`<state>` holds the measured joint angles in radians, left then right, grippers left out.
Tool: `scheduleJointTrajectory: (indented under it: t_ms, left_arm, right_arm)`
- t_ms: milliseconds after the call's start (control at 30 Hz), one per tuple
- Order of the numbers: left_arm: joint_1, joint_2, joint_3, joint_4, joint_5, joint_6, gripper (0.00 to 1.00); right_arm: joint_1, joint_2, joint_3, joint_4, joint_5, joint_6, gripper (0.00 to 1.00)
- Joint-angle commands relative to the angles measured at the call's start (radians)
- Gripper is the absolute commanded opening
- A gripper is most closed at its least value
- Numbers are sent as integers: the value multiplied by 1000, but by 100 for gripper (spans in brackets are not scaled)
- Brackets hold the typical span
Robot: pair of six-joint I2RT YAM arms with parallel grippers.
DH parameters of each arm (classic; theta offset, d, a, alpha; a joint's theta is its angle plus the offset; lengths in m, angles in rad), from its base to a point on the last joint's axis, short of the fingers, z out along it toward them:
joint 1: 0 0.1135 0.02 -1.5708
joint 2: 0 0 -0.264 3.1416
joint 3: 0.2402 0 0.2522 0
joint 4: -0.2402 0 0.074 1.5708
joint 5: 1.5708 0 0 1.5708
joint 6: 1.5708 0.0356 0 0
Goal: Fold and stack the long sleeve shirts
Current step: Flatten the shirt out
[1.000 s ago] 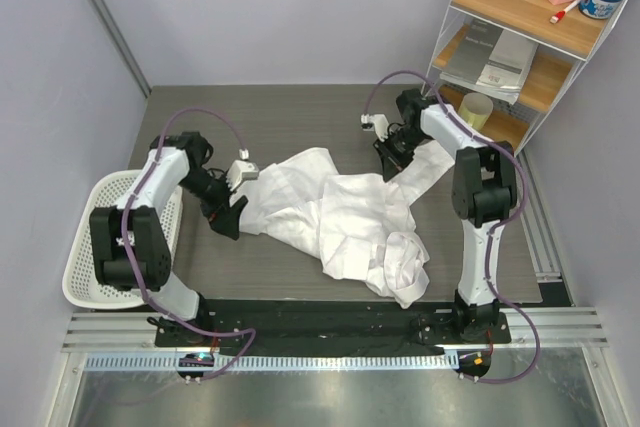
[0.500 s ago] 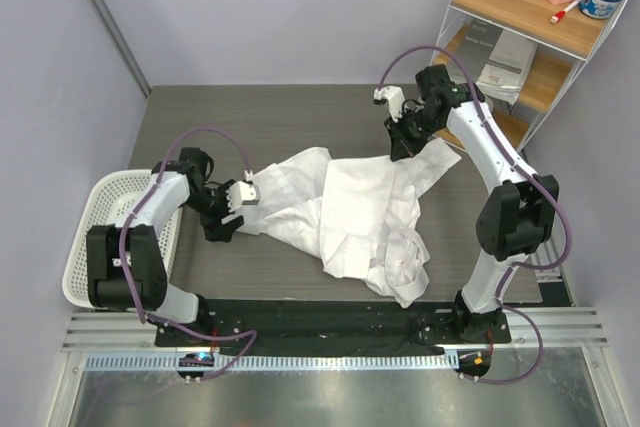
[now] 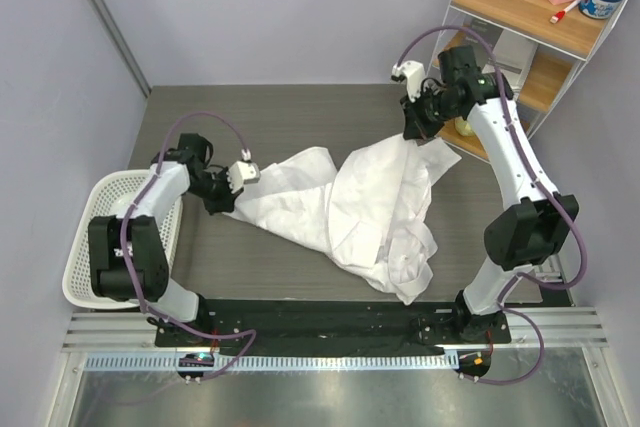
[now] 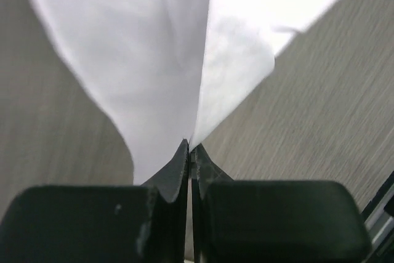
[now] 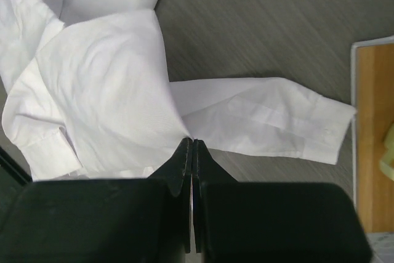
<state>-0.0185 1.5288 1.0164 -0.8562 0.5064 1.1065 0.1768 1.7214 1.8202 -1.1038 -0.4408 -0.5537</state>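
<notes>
A crumpled white long sleeve shirt (image 3: 350,209) lies across the middle of the dark table. My left gripper (image 3: 222,199) is shut on its left edge, and the cloth (image 4: 160,60) fans out from the closed tips. My right gripper (image 3: 412,133) is shut on the shirt's far right part and holds it lifted above the table, so the cloth (image 5: 104,97) drapes down from the tips. One sleeve with its cuff (image 5: 289,118) lies flat on the table below the right gripper.
A white perforated basket (image 3: 88,247) stands at the table's left edge beside the left arm. A wire-and-wood shelf (image 3: 520,37) with booklets, a pink box and a jar rises at the back right, close to the right arm.
The left gripper has closed on the shirt's left edge and shifted slightly back. The right arm has risen and moved back and right, lifting the shirt's right part off the table.
</notes>
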Motion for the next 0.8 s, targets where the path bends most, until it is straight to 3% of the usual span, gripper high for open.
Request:
scheduleJointTrajectory:
  t_ms: [0,133,300,400,767]
  left_arm:
    - [6,-71,227,-56,86,-268,0]
    - [6,-49,482,-116,32,-497,0]
    - [6,-62,752,-135,-57,-617,0]
    - [5,-102,835,-132,-77,-655,0]
    - [5,-548,768,54,-106,-734,0]
  right_arm:
    - [-42,-94,163,70,59,58,1]
    - [-45,-132,267,189,135,103,1]
    - [-45,-189,389,333,261,159,1]
    - [-45,-256,407,439,315,179,1]
    - [-45,-555,427,542,362,198,1]
